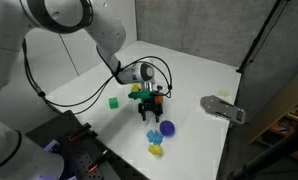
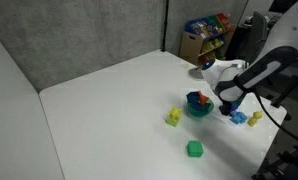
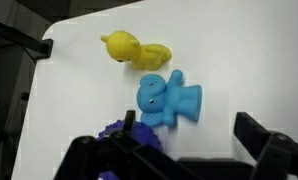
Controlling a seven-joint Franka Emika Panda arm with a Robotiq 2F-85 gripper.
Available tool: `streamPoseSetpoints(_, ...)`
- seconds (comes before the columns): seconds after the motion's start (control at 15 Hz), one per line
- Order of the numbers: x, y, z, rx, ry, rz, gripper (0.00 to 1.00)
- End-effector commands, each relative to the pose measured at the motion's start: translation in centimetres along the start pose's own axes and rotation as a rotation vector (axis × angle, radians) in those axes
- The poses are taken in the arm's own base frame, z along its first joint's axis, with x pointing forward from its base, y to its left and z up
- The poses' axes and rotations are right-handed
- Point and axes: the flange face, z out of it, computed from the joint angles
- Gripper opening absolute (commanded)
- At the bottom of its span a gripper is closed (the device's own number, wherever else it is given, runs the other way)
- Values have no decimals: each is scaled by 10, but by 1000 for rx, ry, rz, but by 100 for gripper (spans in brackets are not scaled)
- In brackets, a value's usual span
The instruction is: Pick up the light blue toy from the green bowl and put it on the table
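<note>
The light blue toy (image 3: 167,100) lies flat on the white table (image 3: 239,50), just beside a yellow toy (image 3: 136,50) and outside the green bowl (image 2: 197,104). In the wrist view its long axis runs sideways, with the rounded head to the left and the flared base to the right. It looks smooth and chunky. The gripper (image 3: 174,145) hangs above it with jaws spread wide, gripping nothing.

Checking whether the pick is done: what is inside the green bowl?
An orange-red piece shows above the green bowl rim; the bowl's bottom is hidden by its wall. The light blue toy lies outside it, on the table.
</note>
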Motion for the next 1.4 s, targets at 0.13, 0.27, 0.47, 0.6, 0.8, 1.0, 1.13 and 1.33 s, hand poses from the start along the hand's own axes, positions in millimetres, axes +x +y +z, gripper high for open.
streamPoseSetpoints(0.13, -25, 5, -62, 86, 82, -3, 100)
streamPoseSetpoints(0.27, -31, 7, -84, 157, 107, 2, 100)
streamPoseSetpoints(0.47, -43, 12, -112, 277, 148, 7, 100)
streamPoseSetpoints(0.6, -53, 22, -129, 341, 175, 13, 100)
streamPoseSetpoints(0.8, -75, 43, -153, 415, 230, 45, 100)
streamPoseSetpoints(1.0, -106, 60, -172, 460, 286, 76, 100)
streamPoseSetpoints(1.13, -130, 66, -180, 471, 333, 107, 100)
streamPoseSetpoints(1.33, -161, 68, -194, 476, 417, 141, 100)
